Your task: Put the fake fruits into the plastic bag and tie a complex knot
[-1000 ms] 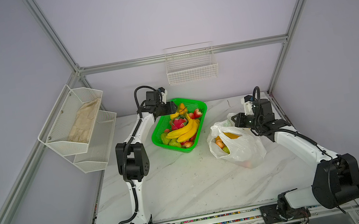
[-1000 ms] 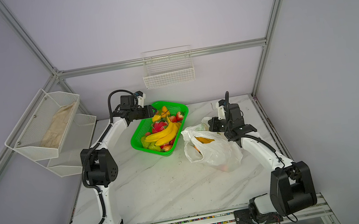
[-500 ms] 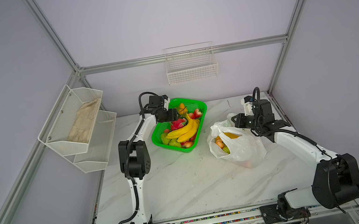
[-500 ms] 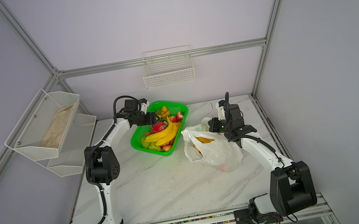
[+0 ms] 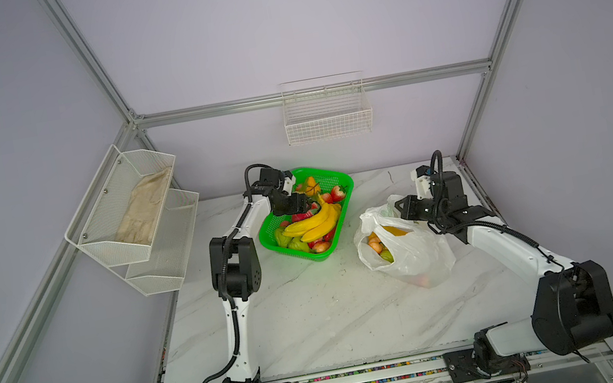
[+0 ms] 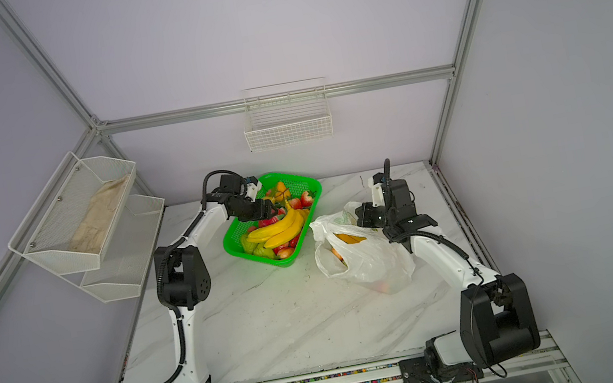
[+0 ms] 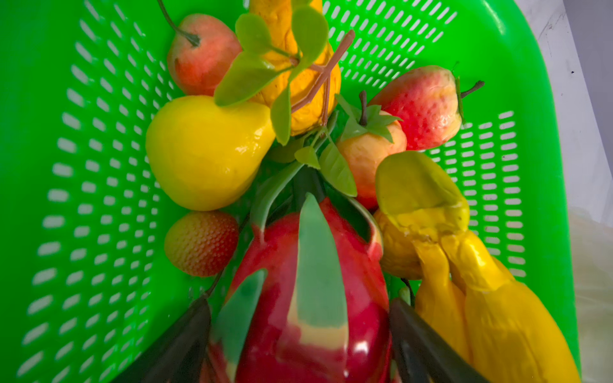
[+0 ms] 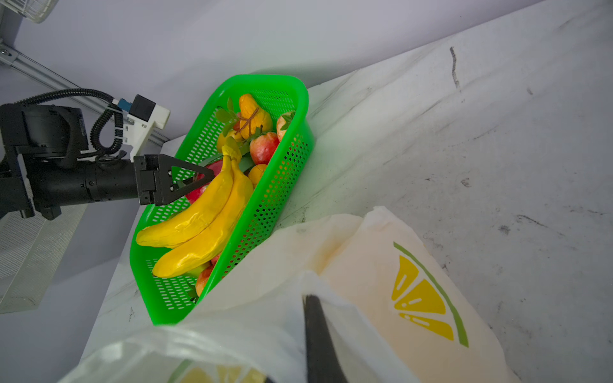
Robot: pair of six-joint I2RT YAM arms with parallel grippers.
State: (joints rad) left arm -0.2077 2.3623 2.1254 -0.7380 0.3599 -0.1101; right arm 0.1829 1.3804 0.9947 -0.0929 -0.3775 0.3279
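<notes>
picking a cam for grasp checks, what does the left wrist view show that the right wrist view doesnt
Only left wrist: the dragon fruit close up between the jaws of the open left gripper, and a small bumpy berry beside it. Only right wrist: the lemon print on the plastic bag, and the right gripper shut on its edge. Both: the green basket and the banana bunch.

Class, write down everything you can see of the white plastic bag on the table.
The plastic bag is thin, translucent white and crinkled, printed with a yellow lemon slice edged green. It lies slumped on the marble table, in both top views right of the green basket, its mouth gaping toward the basket. Orange, yellow and green fruits show inside. The right gripper is shut on its upper rim, holding the mouth open.
</notes>
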